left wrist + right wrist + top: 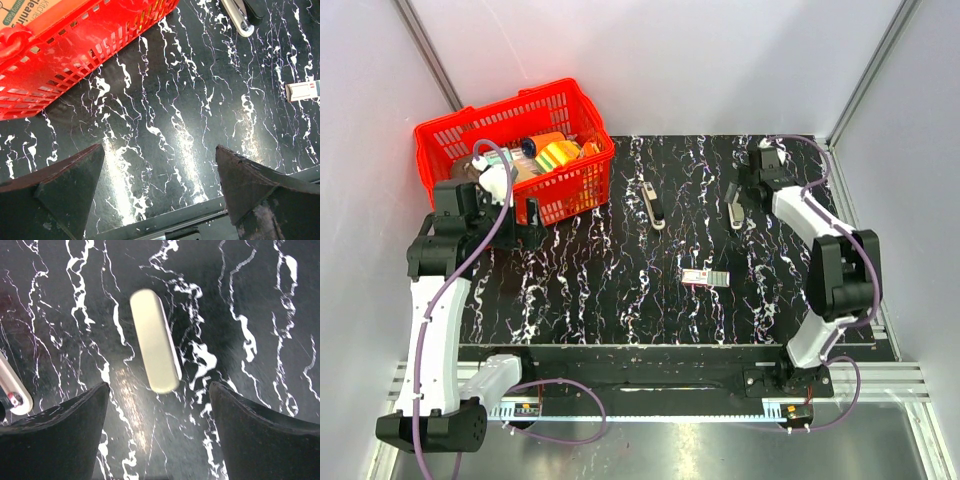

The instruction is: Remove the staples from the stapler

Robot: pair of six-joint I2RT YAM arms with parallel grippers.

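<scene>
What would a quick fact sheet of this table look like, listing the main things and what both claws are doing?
stapler: lying in the middle, untouched
cream bar: lying right of it
small box: lying near the stapler
red basket: far left, partly filled
left gripper: open, empty, beside the basket
right gripper: open, empty, poised at the cream bar

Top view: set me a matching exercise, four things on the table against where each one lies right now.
Things:
1 basket
2 stapler
3 cream bar
4 small box

Places:
A nearest the right fingers
B middle of the table, closest to its near edge
C far left corner
D between basket and cream bar

Pairs: 1-C, 2-D, 3-A, 4-B
</scene>
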